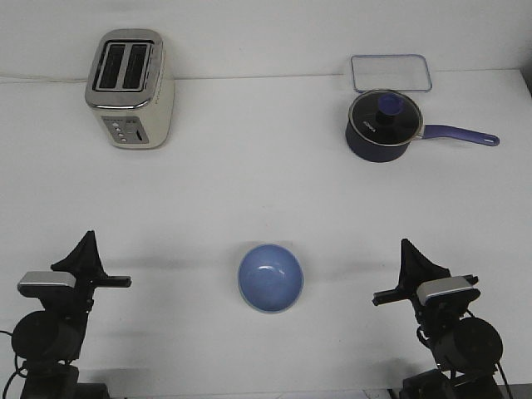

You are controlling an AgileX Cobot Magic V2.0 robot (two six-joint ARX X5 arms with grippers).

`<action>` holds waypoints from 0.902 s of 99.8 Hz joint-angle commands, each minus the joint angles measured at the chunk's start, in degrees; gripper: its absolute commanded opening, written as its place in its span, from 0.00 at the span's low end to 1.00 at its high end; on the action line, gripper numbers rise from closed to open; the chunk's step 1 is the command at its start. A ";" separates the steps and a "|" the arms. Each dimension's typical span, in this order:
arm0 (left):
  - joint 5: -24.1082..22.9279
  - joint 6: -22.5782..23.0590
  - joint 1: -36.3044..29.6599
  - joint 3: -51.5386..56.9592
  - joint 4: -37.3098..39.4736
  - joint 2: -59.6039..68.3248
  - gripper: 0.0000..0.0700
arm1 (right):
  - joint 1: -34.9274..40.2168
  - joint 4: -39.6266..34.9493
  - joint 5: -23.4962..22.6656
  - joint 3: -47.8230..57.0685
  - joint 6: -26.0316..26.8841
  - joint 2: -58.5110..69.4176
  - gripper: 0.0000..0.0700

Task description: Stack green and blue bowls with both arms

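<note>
Left gripper (86, 243) and right gripper (406, 251): two counted, both raised at the near edge of the tabletop (266, 191), points up, holding nothing; jaw spread cannot be told from this angle. One blue bowl (271, 278) sits upright between the two grippers, apart from both. No green shows under its rim. Beyond the left gripper: one toaster (130, 88). Beyond the right: one lidded saucepan (384, 126), one clear tray (391, 73).

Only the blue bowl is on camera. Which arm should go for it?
Neither clearly. The blue bowl sits about midway between the left gripper and right gripper. Both are near it with clear paths. No green bowl is visible.
</note>
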 commanded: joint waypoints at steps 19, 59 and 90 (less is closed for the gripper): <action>2.47 -0.07 0.57 -6.27 -2.75 -9.44 0.02 | 0.09 0.61 0.04 0.17 0.39 -0.07 0.00; 3.28 -5.60 2.08 -19.58 -1.70 -20.61 0.02 | 0.09 0.96 0.04 0.17 0.39 -0.07 0.00; 3.23 -5.18 2.03 -19.54 -1.29 -20.50 0.02 | 0.09 1.03 0.04 0.17 0.39 -0.07 0.00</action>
